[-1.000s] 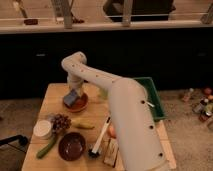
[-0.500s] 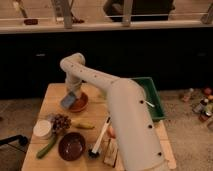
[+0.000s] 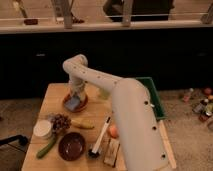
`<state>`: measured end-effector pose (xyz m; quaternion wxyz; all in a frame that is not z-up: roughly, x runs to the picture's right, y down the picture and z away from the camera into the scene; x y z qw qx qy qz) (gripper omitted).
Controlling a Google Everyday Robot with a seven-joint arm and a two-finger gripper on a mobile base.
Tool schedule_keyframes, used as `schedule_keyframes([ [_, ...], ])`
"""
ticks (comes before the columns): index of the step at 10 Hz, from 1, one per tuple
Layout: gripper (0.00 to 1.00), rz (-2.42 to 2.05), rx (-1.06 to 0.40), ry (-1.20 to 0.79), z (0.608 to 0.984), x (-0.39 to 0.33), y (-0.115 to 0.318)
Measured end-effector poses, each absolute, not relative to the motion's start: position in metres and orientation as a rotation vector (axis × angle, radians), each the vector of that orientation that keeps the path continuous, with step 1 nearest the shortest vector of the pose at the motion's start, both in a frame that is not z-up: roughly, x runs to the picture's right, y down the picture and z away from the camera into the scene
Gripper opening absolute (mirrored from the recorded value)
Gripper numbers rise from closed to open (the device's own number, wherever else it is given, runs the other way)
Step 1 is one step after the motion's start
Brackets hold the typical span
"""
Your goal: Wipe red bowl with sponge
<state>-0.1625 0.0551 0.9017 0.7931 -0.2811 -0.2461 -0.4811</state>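
Our end effector (image 3: 76, 96) hangs at the tip of the white arm (image 3: 100, 80), directly over the red bowl (image 3: 82, 103) near the far left part of the wooden worktop (image 3: 52, 97). The sponge (image 3: 72, 103) lies inside that bowl, touching the end effector from below; we cannot tell whether it is clamped or released. Nearer the front edge we see a darker maroon bowl (image 3: 71, 146), with a round white container (image 3: 43, 129) just beside it to the left. A green bin (image 3: 154, 95) sits at the right end of the worktop.
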Motion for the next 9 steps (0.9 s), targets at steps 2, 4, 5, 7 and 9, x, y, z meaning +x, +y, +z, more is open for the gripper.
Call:
schedule_keyframes([
  [2, 0.0, -1.023, -0.606, -0.505, 0.905, -0.156, 0.05],
  [4, 0.0, -1.016, -0.603, -0.491, 0.909, -0.154, 0.044],
  [5, 0.0, -1.008, -0.6, -0.483, 0.913, -0.153, 0.04],
  [7, 0.0, -1.006, -0.592, -0.479, 0.919, -0.155, 0.031],
  [9, 0.0, -1.014, -0.587, -0.485, 0.925, -0.166, 0.025],
])
